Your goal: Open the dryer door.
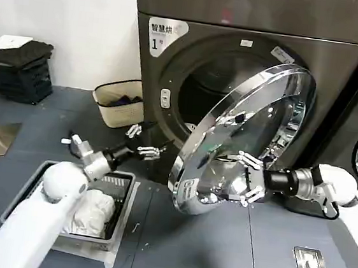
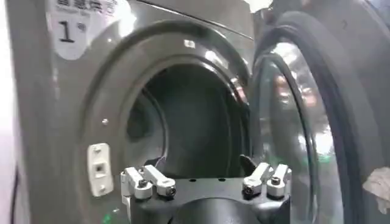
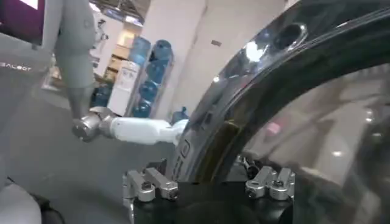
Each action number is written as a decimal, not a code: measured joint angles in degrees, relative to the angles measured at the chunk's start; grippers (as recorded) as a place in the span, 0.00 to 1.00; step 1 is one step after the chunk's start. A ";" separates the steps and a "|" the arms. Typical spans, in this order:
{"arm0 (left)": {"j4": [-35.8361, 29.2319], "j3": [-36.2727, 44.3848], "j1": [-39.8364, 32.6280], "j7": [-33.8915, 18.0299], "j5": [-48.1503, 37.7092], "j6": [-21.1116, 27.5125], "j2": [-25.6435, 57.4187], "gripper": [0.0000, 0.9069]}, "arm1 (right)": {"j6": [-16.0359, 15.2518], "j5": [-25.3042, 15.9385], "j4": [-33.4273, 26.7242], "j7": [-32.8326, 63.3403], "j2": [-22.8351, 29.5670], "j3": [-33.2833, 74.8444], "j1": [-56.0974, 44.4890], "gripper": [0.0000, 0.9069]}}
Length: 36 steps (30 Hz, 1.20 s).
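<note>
Dryer door (image 1: pixel 242 137) stands swung well out from the dark grey machine (image 1: pixel 339 74) marked "1", hinged on its right side, chrome rim and tinted glass angled toward the floor. The drum opening (image 1: pixel 215 90) behind it is exposed; you can see into the dark drum (image 2: pixel 183 122) from the left wrist view, with the door (image 2: pixel 292 122) edge-on beside it.

Your right gripper (image 1: pixel 248 178) sits against the outer face of the door, low on the glass near the rim. Its fingers (image 1: pixel 248 159) are spread, released, not clamped on anything. In the right wrist view the door's rim (image 3: pixel 244 109) curves just ahead of that gripper (image 3: pixel 210 182).

Your left gripper (image 1: pixel 145 141) hovers in front of the machine's lower left front, just beside the opening, apart from the door. Jaws spread, holding nothing; the left wrist view shows it (image 2: pixel 207 182) facing the drum.

A laundry basket (image 1: pixel 32 186) of pale cloth sits on the floor below the left arm. A tan bin (image 1: pixel 115 105) stands against the wall at the machine's left.
</note>
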 joint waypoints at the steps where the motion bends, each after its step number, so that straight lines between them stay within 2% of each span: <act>1: 0.11 0.55 -0.43 0.15 -0.05 -0.10 -0.14 1.00 | 0.12 0.11 0.27 0.00 -0.41 1.65 -1.47 1.00; 9: 0.16 4.13 -2.34 1.43 -0.01 -1.94 -1.41 1.00 | 0.92 0.81 2.86 -0.07 -1.95 15.20 -14.76 1.00; 19: 0.85 9.09 -4.17 1.13 -0.03 -3.32 -4.05 1.00 | 3.05 1.15 5.40 2.15 0.37 36.01 -32.70 1.00; 29: 3.65 16.33 -7.07 -0.80 0.25 -4.82 -7.79 1.00 | 8.73 0.94 8.89 8.34 8.66 55.49 -50.37 1.00; 32: 4.49 18.63 -8.14 -1.58 0.25 -4.96 -9.03 1.00 | 10.47 -1.37 9.92 12.65 12.10 60.40 -53.86 1.00; 36: 5.51 21.32 -9.70 -2.33 0.17 -5.14 -10.65 1.00 | 11.90 -6.46 11.39 20.21 17.27 66.75 -57.54 1.00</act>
